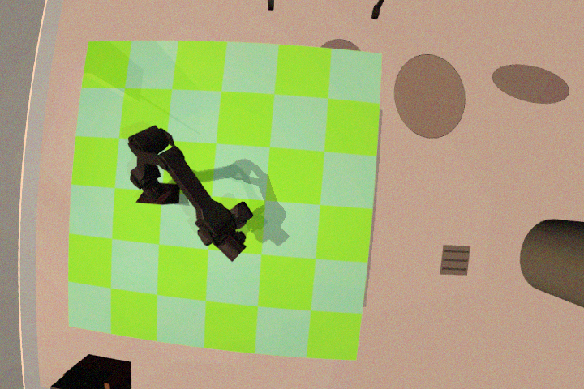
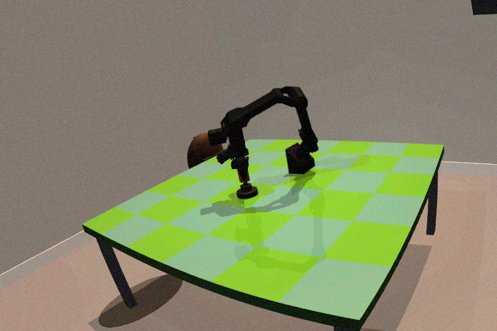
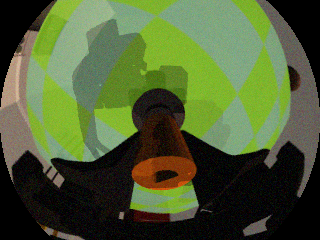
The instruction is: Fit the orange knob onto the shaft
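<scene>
The orange knob (image 2: 243, 175) (image 3: 163, 145) is a tapered cylinder, held upright between the fingers of my gripper (image 2: 241, 172) (image 3: 160, 134), which is shut on it. The wrist view shows the knob's near end with a dark D-shaped opening. The round dark pedestal (image 2: 247, 192) (image 3: 145, 106) stands on the table directly below the knob. In the exterior view a short dark neck shows between the knob's lower end and the pedestal, so the knob is above the pedestal's base. The shaft's flat side is hidden. In the top view the arm hides knob and pedestal.
The checkered green table (image 1: 338, 229) (image 2: 335, 241) carries the arm's base (image 1: 161, 194) (image 2: 299, 161), behind the pedestal in the exterior view. A brown rounded object (image 2: 202, 149) shows beyond the table's far left edge. Shadows of the arm fall around the pedestal.
</scene>
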### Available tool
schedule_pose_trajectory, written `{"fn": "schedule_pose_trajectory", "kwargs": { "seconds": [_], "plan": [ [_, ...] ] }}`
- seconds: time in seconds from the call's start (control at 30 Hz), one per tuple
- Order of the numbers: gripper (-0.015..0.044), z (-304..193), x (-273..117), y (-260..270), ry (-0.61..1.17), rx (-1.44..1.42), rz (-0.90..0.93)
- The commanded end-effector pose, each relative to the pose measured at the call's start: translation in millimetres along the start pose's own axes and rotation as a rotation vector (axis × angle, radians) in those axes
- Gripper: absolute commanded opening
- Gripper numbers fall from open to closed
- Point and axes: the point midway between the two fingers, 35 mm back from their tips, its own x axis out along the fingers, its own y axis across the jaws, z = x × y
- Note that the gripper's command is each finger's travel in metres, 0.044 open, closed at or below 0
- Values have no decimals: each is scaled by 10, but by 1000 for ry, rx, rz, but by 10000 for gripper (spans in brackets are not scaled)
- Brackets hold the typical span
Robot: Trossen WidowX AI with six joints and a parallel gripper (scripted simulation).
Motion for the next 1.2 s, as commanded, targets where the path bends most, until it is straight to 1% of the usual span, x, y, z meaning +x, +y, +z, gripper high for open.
{"fn": "schedule_pose_trajectory", "kwargs": {
  "seconds": [0.0,0.47,0.73,1.17],
  "plan": [
    [0,6,3,7,-3,5,3],
    [0,2,-43,26,-3,5,2],
    [0,8,-43,18,-3,215,3],
    [0,2,3,18,-3,215,3]
  ]
}}
